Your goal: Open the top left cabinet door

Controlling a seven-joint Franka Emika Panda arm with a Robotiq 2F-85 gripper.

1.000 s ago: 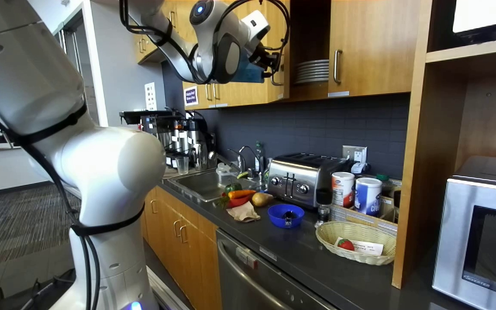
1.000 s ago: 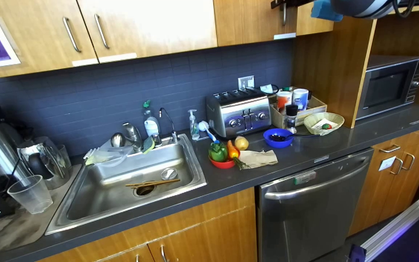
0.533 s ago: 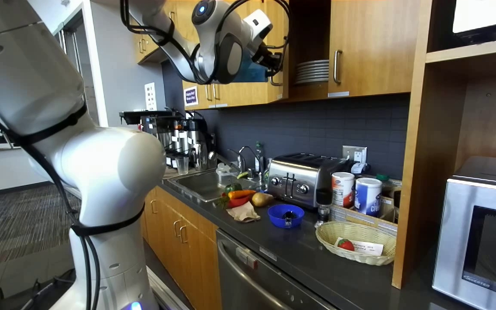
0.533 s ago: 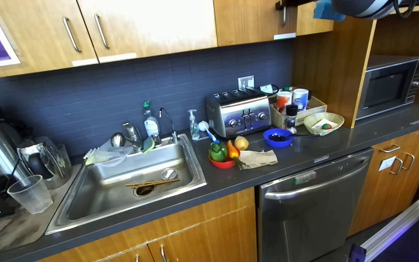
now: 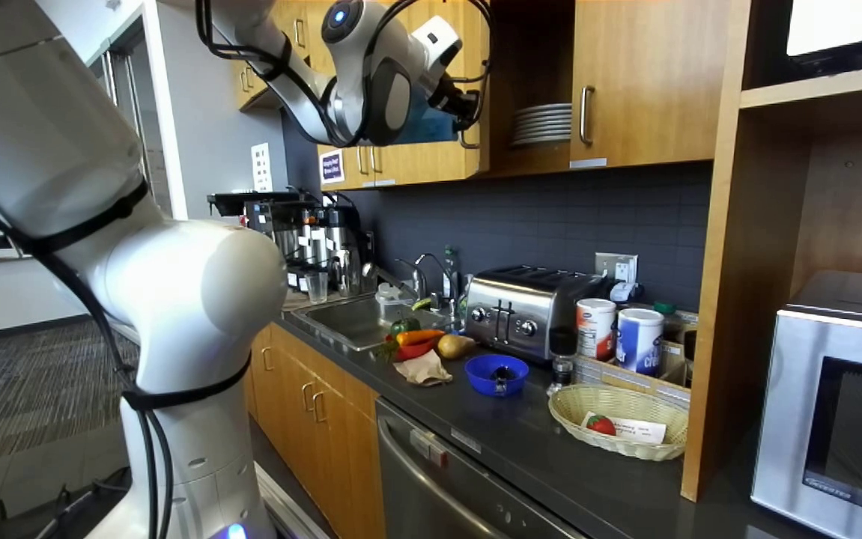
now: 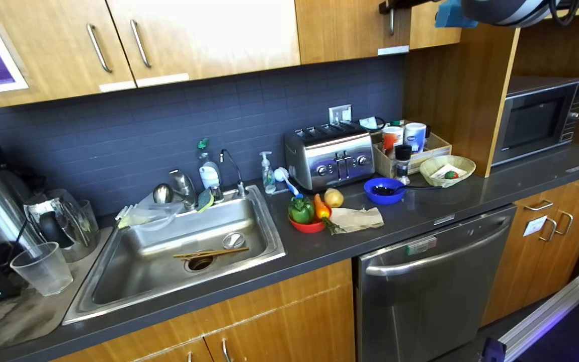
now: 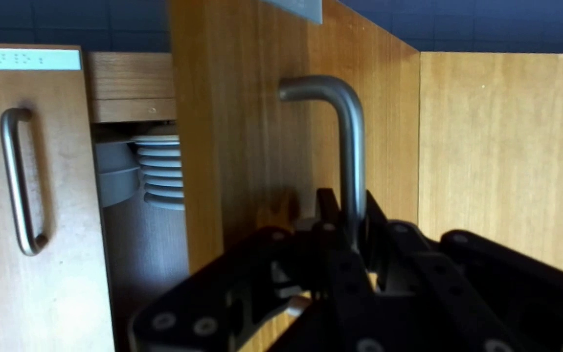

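The top left cabinet door (image 5: 478,157) is honey-brown wood and stands partly open, swung out from the cabinet. It also shows in an exterior view (image 6: 339,30) and in the wrist view (image 7: 261,127), where its near edge faces me. Its silver bar handle (image 7: 349,132) runs down between my fingers in the wrist view. My gripper (image 7: 349,198) is shut on this handle, with one finger on each side; the lower handle is hidden by the fingers. The gripper also shows in both exterior views (image 5: 466,112) (image 6: 390,6), partly cut off in one.
The matching door (image 5: 651,82) to the right is closed, its handle on its left edge. Stacked plates (image 5: 543,123) stand inside the opening. A closed neighbouring door (image 7: 506,146) adjoins the hinge side. Below are a toaster (image 5: 528,311), blue bowl (image 5: 496,374) and basket (image 5: 618,419).
My gripper and the held door have moved left in an exterior view. The door has swung a little further open, widening the gap that shows the cabinet's inside.
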